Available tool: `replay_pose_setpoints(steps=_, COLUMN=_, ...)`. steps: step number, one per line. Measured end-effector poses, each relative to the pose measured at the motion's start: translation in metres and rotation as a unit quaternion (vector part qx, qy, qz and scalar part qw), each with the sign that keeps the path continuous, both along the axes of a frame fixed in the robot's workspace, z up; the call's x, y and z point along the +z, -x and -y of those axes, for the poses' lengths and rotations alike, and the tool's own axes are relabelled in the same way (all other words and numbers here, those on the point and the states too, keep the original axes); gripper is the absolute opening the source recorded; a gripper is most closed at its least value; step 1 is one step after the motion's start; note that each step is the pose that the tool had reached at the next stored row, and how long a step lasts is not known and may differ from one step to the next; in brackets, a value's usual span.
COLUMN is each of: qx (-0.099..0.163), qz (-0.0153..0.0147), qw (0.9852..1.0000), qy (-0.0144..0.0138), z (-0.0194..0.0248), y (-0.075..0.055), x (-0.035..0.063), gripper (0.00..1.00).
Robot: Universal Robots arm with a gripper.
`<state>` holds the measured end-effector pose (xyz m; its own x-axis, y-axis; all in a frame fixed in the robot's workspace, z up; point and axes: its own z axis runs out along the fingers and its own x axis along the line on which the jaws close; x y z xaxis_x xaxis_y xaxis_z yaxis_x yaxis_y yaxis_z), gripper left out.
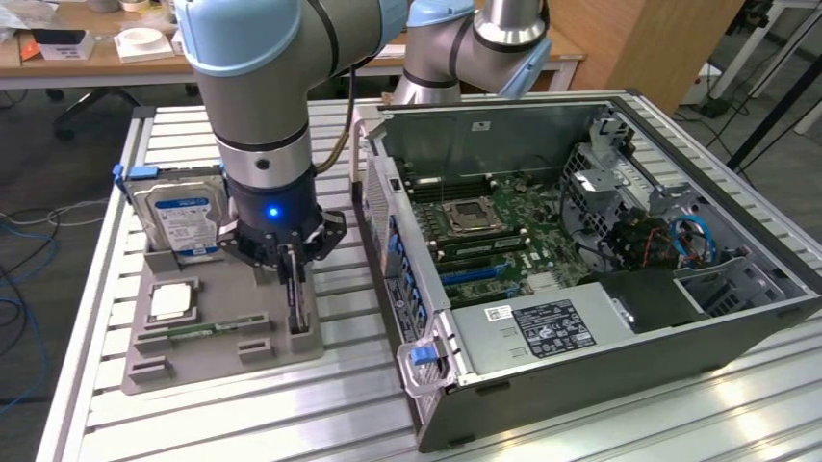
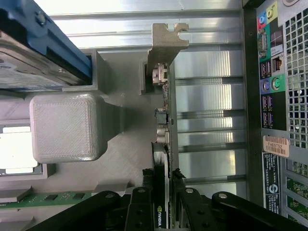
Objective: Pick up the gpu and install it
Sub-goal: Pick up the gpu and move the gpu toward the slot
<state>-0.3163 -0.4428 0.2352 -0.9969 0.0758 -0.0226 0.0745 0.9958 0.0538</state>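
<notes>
- Slatted metal table (image 1: 192, 423) — carries everything below.
- Open computer case (image 1: 514, 404) lies on its side toward the exterior view's right, motherboard exposed.
- Arm (image 1: 264, 96) reaches down over the grey holder (image 1: 192, 371), just beside the case.
- Hard drive (image 1: 180, 217) stands at the holder's far end.
- gpu (image 1: 298, 308) (image 2: 166, 130) stands on edge in the slot on the holder's case-side, bracket toward the drive.
- gripper (image 1: 293, 274) (image 2: 162, 175) sits over the card — fingers (image 2: 142, 202) closed in on it, one against each face.
</notes>
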Motion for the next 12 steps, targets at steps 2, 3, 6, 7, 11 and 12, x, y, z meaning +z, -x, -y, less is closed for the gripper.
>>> replay_pose_setpoints(steps=2, qx=0.000, qz=0.0000, qw=1.0000, qy=0.0000, z=0.0000, y=0.0000, x=0.0000, gripper=0.26)
replay_pose_setpoints(steps=3, qx=0.000, qz=0.0000, qw=1.0000, qy=0.0000, z=0.0000, y=0.0000, x=0.0000, gripper=0.26)
replay_pose_setpoints(steps=6, qx=0.000, qz=0.0000, qw=1.0000, qy=0.0000, z=0.0000, y=0.0000, x=0.0000, gripper=0.26)
replay_pose_setpoints(steps=7, qx=0.000, qz=0.0000, qw=1.0000, qy=0.0000, z=0.0000, y=0.0000, x=0.0000, gripper=0.26)
replay_pose_setpoints(steps=11, qx=0.000, qz=0.0000, qw=1.0000, qy=0.0000, z=0.0000, y=0.0000, x=0.0000, gripper=0.26)
replay_pose_setpoints(steps=12, qx=0.000, qz=0.0000, qw=1.0000, qy=0.0000, z=0.0000, y=0.0000, x=0.0000, gripper=0.26)
